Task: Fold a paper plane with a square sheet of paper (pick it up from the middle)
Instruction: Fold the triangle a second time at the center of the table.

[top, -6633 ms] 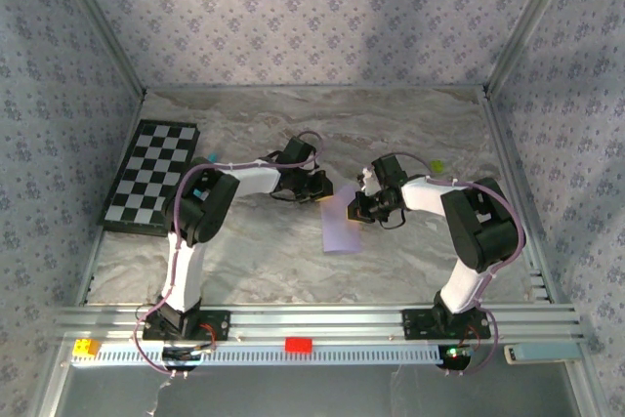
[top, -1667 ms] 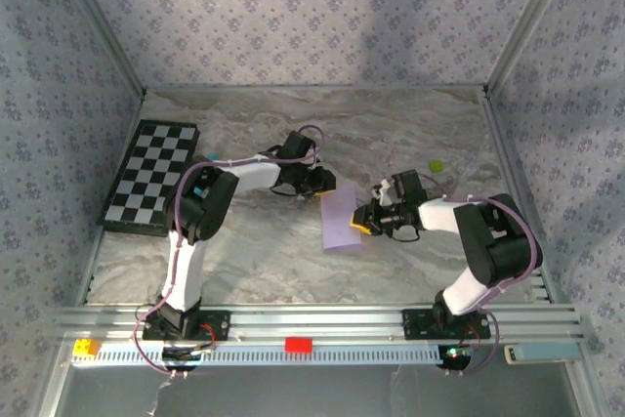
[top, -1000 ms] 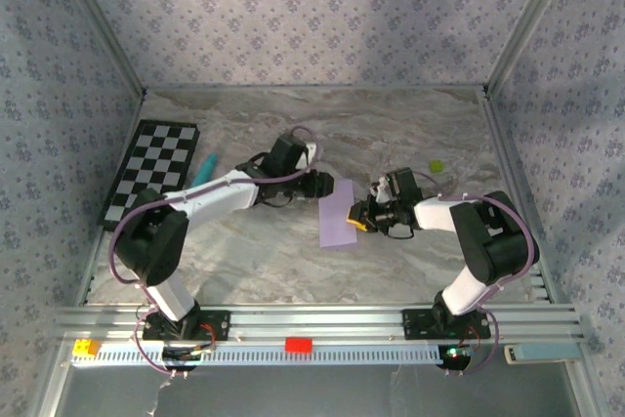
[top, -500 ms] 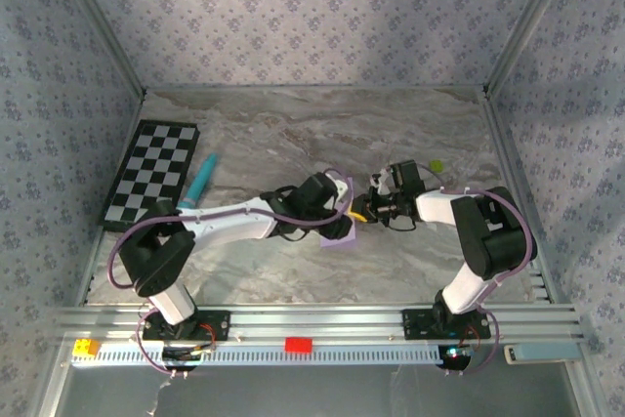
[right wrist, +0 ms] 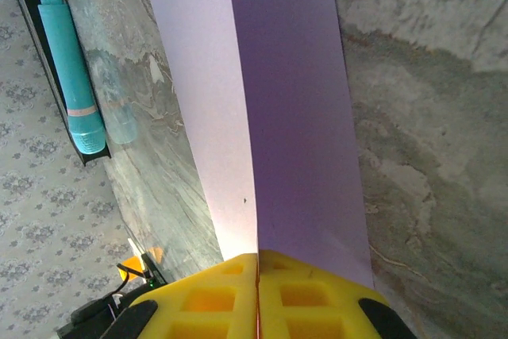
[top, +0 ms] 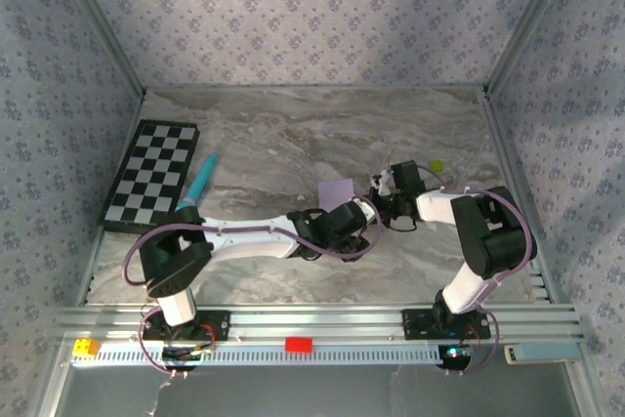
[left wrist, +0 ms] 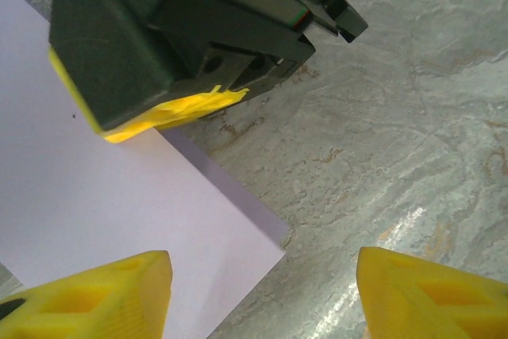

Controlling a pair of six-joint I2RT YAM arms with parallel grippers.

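Pale lilac, the sheet of paper (right wrist: 270,85) is sitting creased down its length near the middle of the marble table (top: 293,134). I am watching my right gripper (right wrist: 258,279) pinching one edge of it, yellow pads pressed together on the fold. My left gripper (left wrist: 262,291) is hovering just beside, jaws spread wide (one fingertip over paper, the other over marble). The teal pen (right wrist: 71,69) is lying beside the checkerboard (top: 151,173).
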